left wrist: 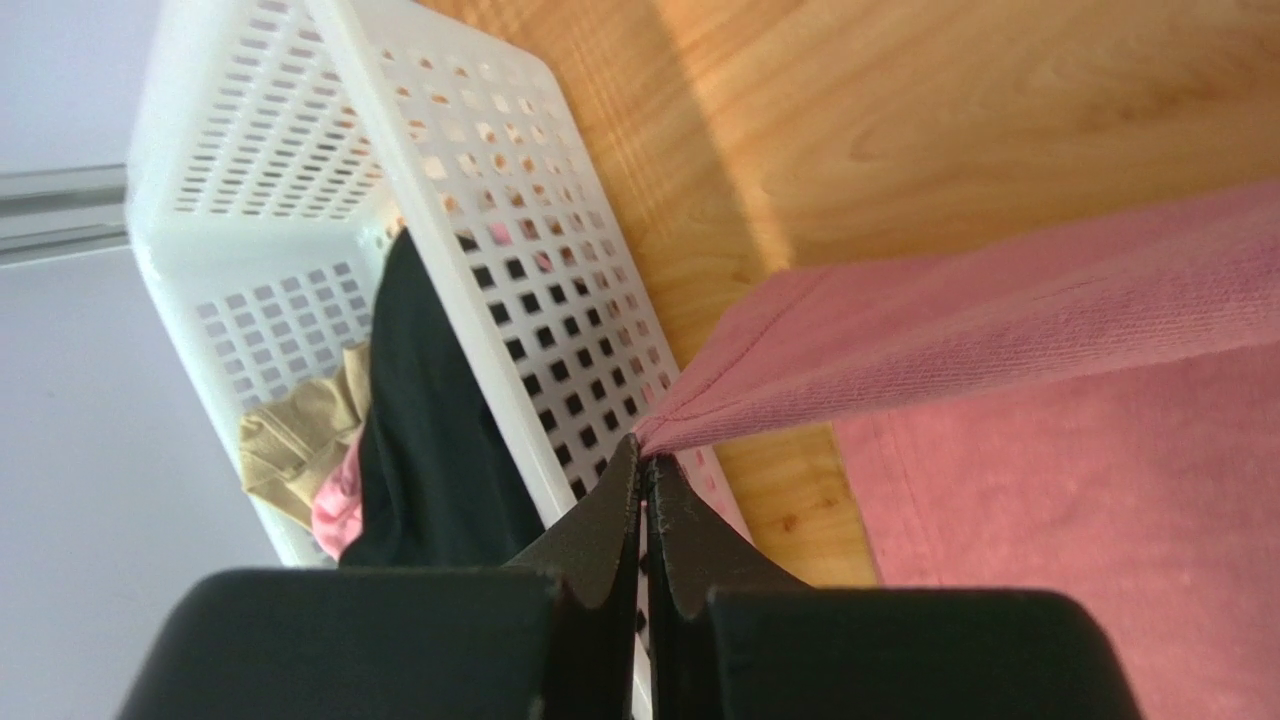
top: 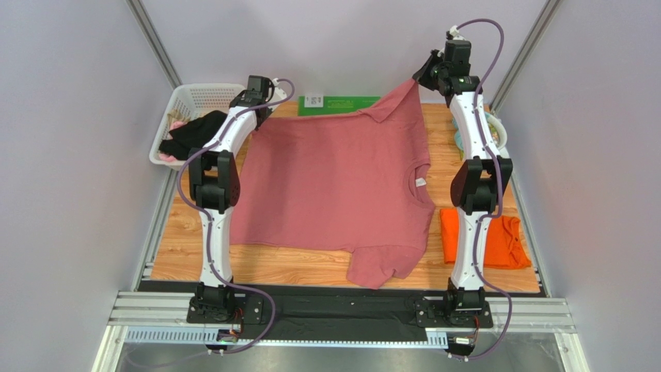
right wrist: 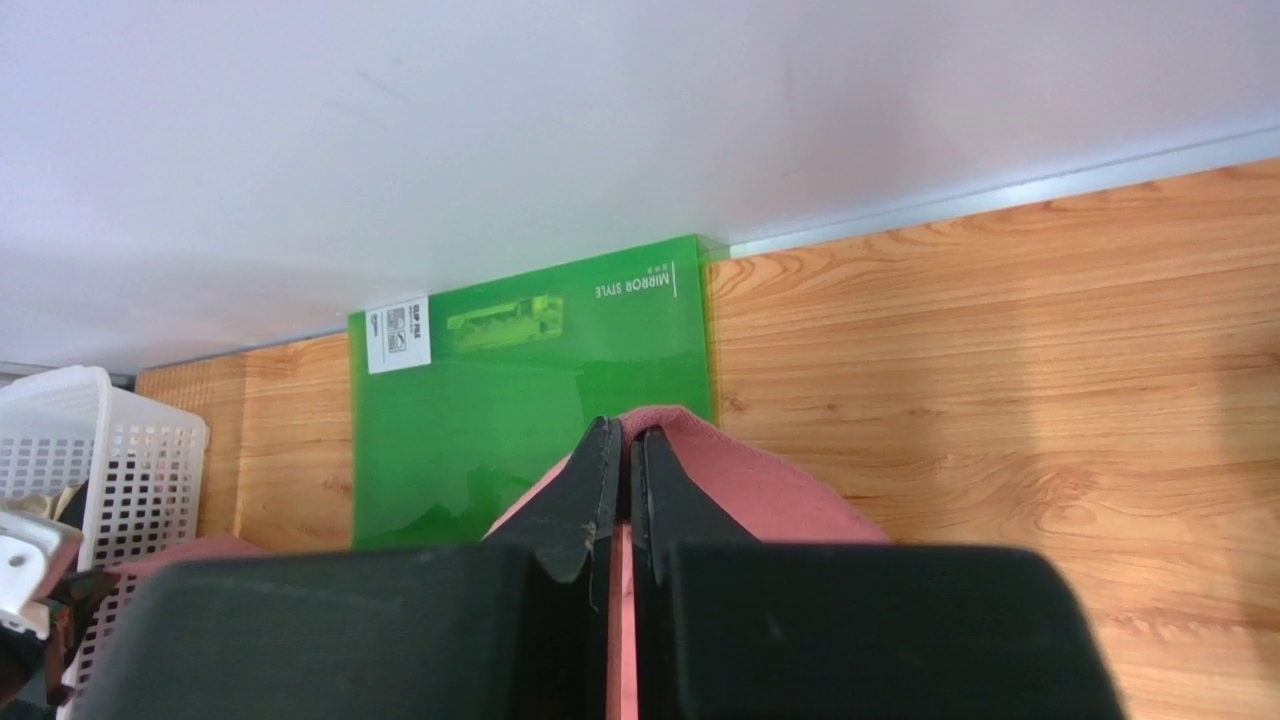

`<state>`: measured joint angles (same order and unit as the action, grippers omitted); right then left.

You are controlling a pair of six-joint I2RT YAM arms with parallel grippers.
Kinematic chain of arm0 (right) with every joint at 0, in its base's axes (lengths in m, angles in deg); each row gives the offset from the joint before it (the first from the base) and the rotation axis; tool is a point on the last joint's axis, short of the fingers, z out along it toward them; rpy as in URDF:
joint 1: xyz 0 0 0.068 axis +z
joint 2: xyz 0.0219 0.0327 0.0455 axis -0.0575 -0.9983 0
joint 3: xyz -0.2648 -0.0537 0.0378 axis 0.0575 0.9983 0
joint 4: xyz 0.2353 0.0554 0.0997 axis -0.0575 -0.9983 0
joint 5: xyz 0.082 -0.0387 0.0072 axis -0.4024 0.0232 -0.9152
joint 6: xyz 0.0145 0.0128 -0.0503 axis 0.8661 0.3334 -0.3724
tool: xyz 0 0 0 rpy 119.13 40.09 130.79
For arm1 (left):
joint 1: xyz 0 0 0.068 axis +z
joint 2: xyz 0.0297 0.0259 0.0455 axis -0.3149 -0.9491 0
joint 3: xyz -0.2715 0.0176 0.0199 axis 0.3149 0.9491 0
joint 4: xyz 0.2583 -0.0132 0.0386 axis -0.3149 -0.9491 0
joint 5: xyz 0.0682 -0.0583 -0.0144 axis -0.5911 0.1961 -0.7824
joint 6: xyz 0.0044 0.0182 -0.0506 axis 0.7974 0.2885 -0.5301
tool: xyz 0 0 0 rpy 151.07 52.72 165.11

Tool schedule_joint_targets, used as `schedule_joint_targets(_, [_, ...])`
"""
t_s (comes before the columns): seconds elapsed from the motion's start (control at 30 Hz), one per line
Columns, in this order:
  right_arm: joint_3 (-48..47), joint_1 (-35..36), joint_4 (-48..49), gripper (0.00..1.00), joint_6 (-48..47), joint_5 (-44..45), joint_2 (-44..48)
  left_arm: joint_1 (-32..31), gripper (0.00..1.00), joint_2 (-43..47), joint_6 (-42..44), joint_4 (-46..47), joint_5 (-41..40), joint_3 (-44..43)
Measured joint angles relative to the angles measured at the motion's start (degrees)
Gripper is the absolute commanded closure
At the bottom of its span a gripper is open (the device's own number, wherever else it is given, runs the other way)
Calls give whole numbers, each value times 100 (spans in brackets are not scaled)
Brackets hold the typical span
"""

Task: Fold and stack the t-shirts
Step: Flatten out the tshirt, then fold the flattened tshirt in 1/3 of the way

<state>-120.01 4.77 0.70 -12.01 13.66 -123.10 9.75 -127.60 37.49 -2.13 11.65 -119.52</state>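
Both hands are clamped shut on the pink t-shirt [top: 333,186]. The left hand [left wrist: 646,483] pinches a hem corner just left of the green mat [top: 341,103], beside the white basket [top: 202,97]. The right hand [right wrist: 627,450] grips a sleeve lifted just right of the mat. Holding two far corners probably lets the cloth be drawn flat. The shirt spreads over the bench [top: 310,267] on the mat's near side. The orange t-shirt [top: 516,244] lies well to the mat's near right, seemingly folded already and ready for stacking.

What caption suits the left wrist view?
Left gripper pinching the pink t-shirt by its hem, beside a white basket.
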Motion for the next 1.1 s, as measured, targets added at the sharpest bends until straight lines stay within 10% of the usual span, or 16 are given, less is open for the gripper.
schedule_joint_targets(1.1, [-365, -317, 247, 100, 570, -697, -741, 48, 100, -975, 280, 385, -378, -1252])
